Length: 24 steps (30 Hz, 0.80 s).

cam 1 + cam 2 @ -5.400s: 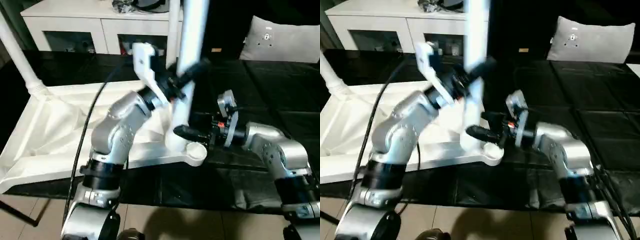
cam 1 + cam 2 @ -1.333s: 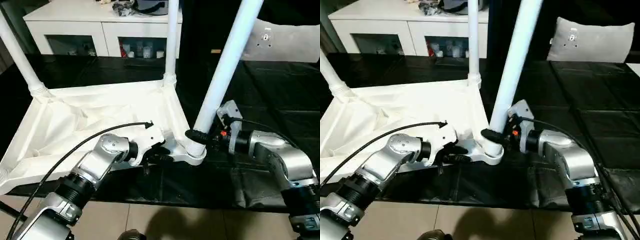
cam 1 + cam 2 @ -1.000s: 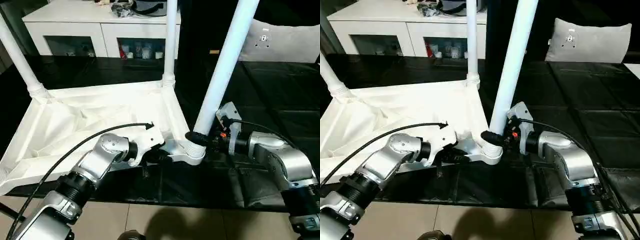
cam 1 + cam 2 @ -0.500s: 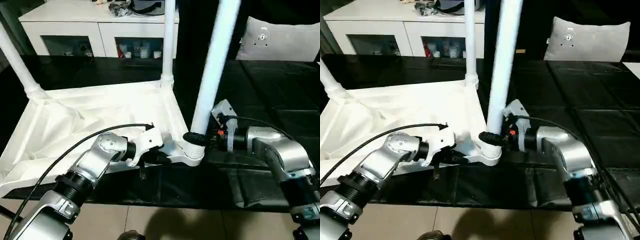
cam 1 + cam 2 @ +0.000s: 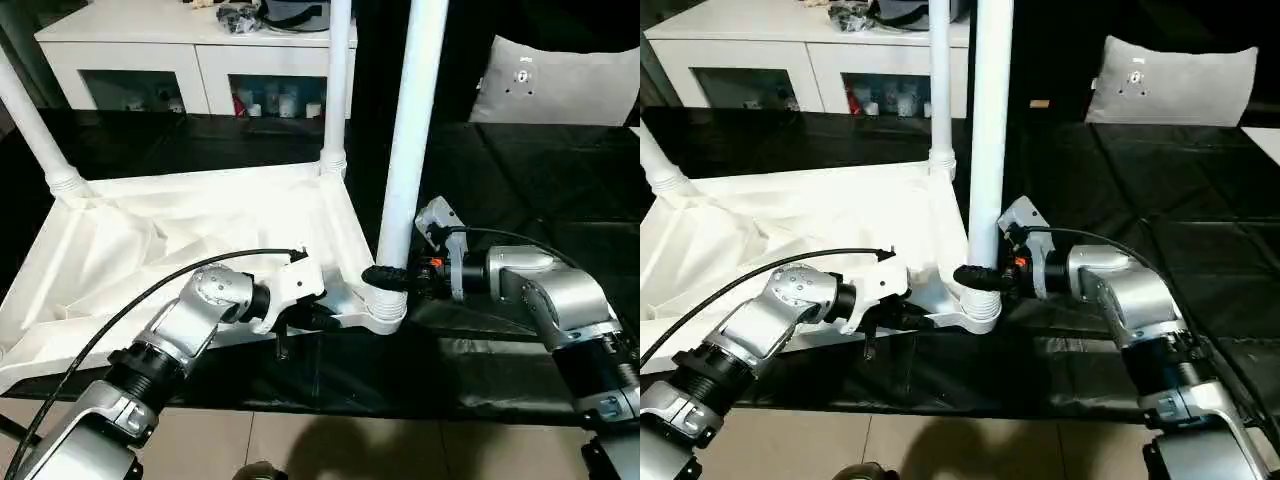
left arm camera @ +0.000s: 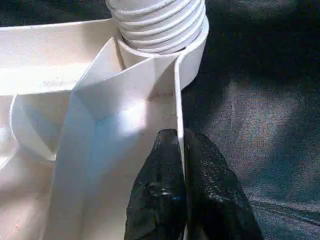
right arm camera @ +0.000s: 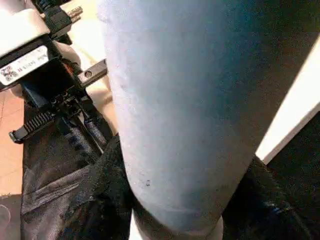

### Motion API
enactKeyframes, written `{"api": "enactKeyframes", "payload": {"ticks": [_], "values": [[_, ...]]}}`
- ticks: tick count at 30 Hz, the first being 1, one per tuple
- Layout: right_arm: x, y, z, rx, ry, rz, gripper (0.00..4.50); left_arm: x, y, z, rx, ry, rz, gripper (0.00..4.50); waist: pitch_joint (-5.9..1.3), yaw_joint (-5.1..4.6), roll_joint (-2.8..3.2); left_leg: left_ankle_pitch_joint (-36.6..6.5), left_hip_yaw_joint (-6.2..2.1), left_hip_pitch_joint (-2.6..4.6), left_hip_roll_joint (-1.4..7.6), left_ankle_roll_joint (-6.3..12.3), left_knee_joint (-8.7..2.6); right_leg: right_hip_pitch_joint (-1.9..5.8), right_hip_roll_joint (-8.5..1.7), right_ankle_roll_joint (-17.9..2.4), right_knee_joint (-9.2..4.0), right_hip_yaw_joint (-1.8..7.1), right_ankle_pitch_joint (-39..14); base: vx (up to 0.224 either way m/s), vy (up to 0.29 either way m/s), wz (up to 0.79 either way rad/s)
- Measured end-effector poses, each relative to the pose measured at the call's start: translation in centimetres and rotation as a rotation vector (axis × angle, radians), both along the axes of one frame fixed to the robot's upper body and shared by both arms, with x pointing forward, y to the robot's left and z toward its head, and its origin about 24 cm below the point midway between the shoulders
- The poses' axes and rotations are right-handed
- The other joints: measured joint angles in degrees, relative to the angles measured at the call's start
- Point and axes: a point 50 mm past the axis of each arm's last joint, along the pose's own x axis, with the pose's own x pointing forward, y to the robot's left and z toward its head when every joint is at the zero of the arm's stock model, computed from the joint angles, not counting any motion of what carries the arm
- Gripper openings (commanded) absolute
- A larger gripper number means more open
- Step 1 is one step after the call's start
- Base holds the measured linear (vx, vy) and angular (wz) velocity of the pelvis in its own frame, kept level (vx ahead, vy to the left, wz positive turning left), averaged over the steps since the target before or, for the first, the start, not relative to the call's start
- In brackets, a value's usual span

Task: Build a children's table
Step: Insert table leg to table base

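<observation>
The right gripper clasps the foot of the near leg, just above the corner socket. The left gripper is pinched tight on the thin rim of the table top beside that socket. The table top lies upside down on the black mat. The plastic looks light, stiff and slick, so low on the leg seems the surest hold. Three legs stand in sockets; one top.
</observation>
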Motion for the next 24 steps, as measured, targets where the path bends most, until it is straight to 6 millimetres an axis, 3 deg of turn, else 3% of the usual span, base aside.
{"api": "enactKeyframes", "payload": {"ticks": [8,12,18,24], "values": [[-1.0,-1.4,-1.5,0.177,0.053,-0.132,1.89,-0.1,-0.1,0.0,-0.012,0.014,-0.009,0.00,-0.03,0.52,0.12,-0.01,0.01,-0.02,0.00,-0.01,-0.10,0.00,0.00,-0.01,-0.12,-0.01,-0.01,0.000,0.000,0.00],[-2.1,-1.7,-2.3,0.225,-0.003,-0.168,1.89,-0.1,-0.3,-0.1,-0.019,0.022,-0.009,0.00,-0.12,0.61,0.43,-0.02,0.02,0.00,-0.02,-0.02,-0.15,0.04,0.00,-0.02,-0.21,-0.01,-0.02,0.000,0.000,0.00],[-3.0,-1.4,-2.7,0.205,-0.125,-0.180,1.89,-0.1,-0.1,-0.3,-0.024,0.039,0.011,0.00,-0.42,0.38,1.06,-0.02,0.01,0.04,-0.03,-0.01,-0.16,0.07,-0.01,-0.01,-0.21,0.00,-0.02,0.000,0.000,0.00],[-3.0,-0.8,-2.7,0.153,-0.185,-0.141,1.89,-0.1,0.1,-0.5,-0.026,0.044,0.022,0.00,-0.48,-0.02,1.18,-0.02,0.01,0.08,-0.04,-0.01,-0.16,0.10,-0.01,-0.02,-0.22,0.01,-0.01,0.000,0.000,0.00]]}}
